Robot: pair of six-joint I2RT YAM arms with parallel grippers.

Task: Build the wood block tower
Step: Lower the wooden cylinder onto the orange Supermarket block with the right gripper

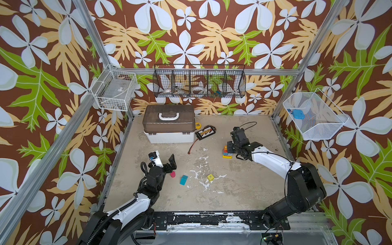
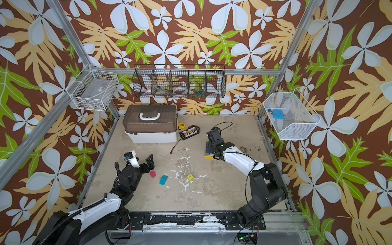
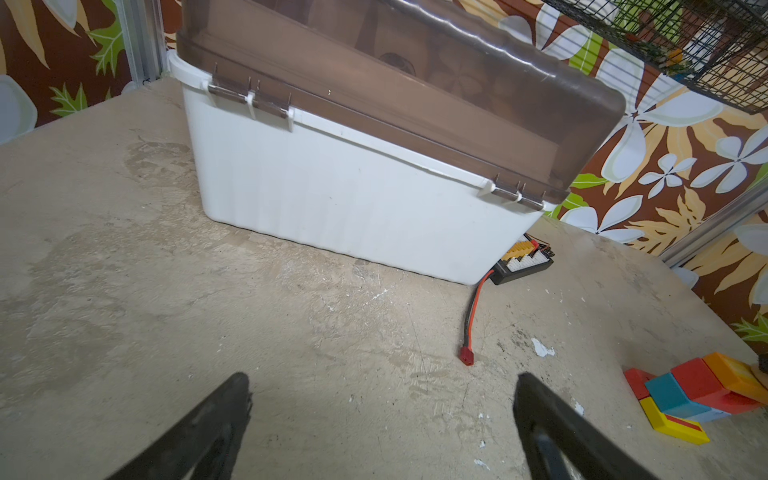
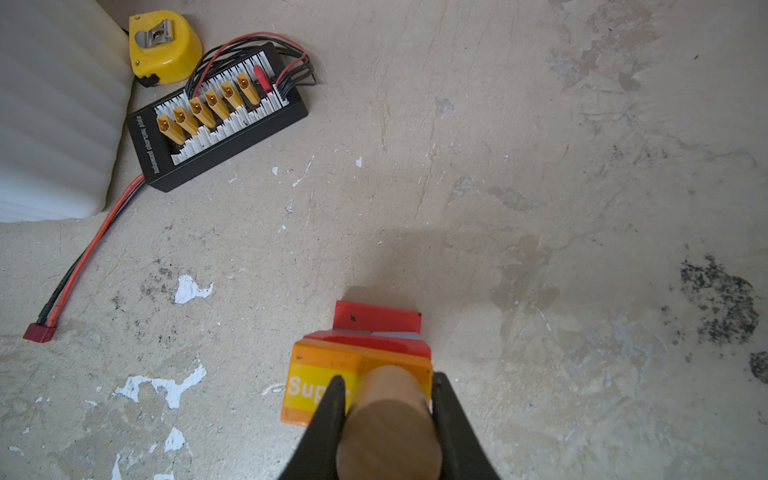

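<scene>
The tower [image 1: 227,152] [image 2: 208,156] is a low stack at the right: a yellow flat base, then blue, red and orange blocks [image 3: 698,395]. My right gripper [image 4: 388,377] [image 1: 230,146] is shut on a plain-wood cylinder [image 4: 388,432] and holds it upright over the orange top block [image 4: 320,365]. Whether the cylinder touches that block I cannot tell. My left gripper [image 3: 382,378] [image 1: 164,161] stands open and empty over the floor at the left. Just beside it lies a pink block [image 1: 173,174] [image 2: 152,174]. A teal block [image 1: 184,179] and a yellow cube [image 1: 210,177] lie further right.
A white case with a brown lid [image 1: 169,136] stands at the back left. Beside it are a black connector board [image 1: 205,132], its red wire [image 4: 95,245] and a yellow tape measure [image 4: 164,45]. Wire baskets hang on the walls.
</scene>
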